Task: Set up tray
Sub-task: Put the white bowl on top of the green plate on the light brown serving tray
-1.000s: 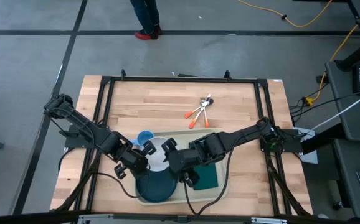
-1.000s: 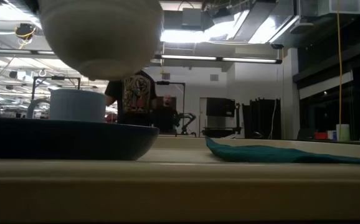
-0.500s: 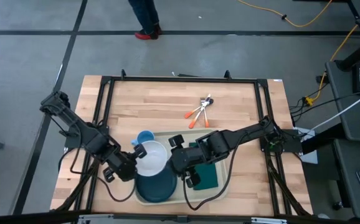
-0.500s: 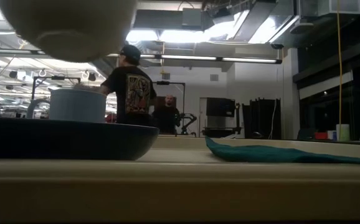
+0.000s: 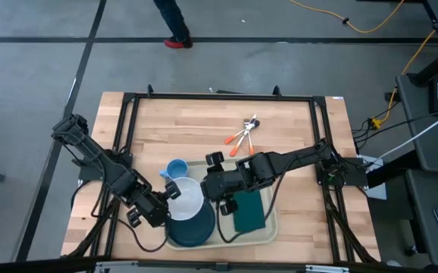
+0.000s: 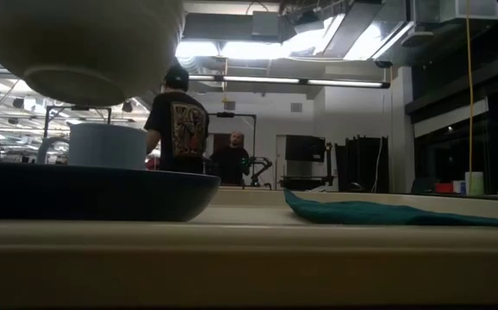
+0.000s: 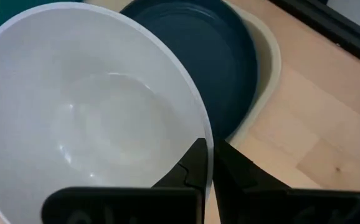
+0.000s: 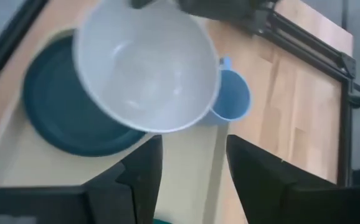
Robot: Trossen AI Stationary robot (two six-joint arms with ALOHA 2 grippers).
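The beige tray (image 5: 261, 236) lies at the table's near middle. On it sit a dark teal plate (image 5: 192, 229), a blue cup (image 5: 176, 168) and a green napkin (image 5: 249, 212). My left gripper (image 5: 167, 199) is shut on a white bowl (image 5: 186, 199), which hangs above the plate's far edge. In the low view the bowl (image 6: 77, 43) floats over the plate (image 6: 85, 191). My right gripper (image 8: 192, 177) is open and stands over the tray's far part, just right of the bowl, touching nothing. My left gripper pinches the bowl's rim (image 7: 203, 134) on the side toward the table's left, one finger inside the bowl and one outside. The fingers come in from the left, slanting down. The bowl is lifted clear of the plate (image 7: 223, 62), mouth up and slightly tilted.
Orange-handled utensils (image 5: 242, 135) lie on the bare wood toward the far edge. A dark metal frame (image 5: 219, 97) runs around the table. A person (image 6: 180, 129) stands in the room beyond. Cables trail over the tray's near rim.
My left gripper has carried the bowl toward the table's near-left, keeping it above the plate, staying shut on its rim. My right arm has drawn back toward the far edge, uncovering the napkin.
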